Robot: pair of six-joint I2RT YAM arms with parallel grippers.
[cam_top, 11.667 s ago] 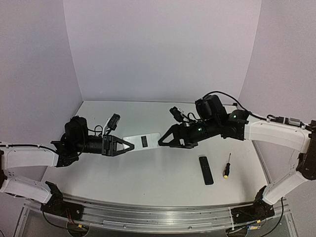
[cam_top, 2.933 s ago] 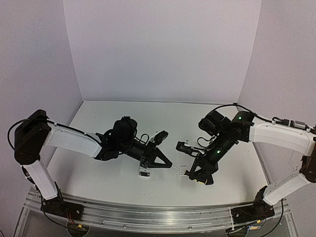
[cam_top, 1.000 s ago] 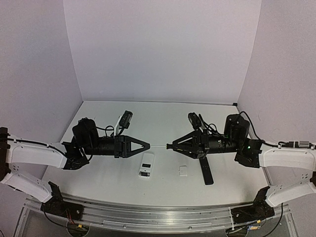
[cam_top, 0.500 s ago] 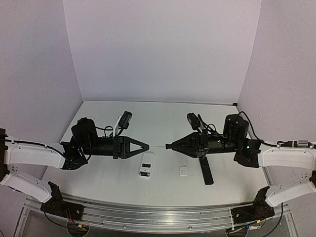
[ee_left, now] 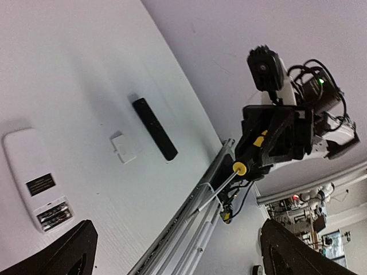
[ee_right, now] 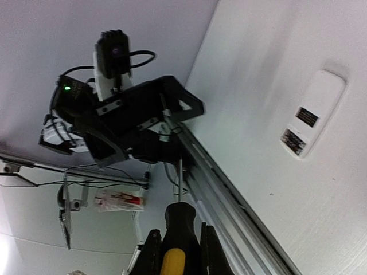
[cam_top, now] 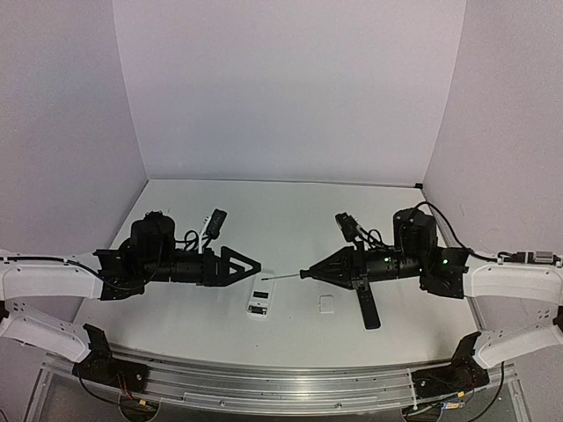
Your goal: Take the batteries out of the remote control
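The white remote control [cam_top: 260, 299] lies back up on the table, its battery bay [ee_left: 53, 213] uncovered at the near end. Batteries sit in the bay. Its small white cover [cam_top: 326, 304] lies to the right. My right gripper [cam_top: 310, 272] is shut on the yellow-and-black handle of a screwdriver [ee_right: 180, 240], whose shaft [cam_top: 281, 277] points left above the remote. My left gripper [cam_top: 253, 264] hangs open and empty just left of the shaft tip, facing the right gripper. Both black fingers [ee_left: 74, 252] show at the bottom corners of the left wrist view.
A black remote [cam_top: 367, 308] lies on the table under the right gripper, right of the white cover. Grey walls close in the table at the back and both sides. The metal rail [cam_top: 281, 382] runs along the near edge.
My left gripper has opened and let go of the screwdriver shaft. The right gripper keeps the handle, and the shaft tip now droops toward the white remote.
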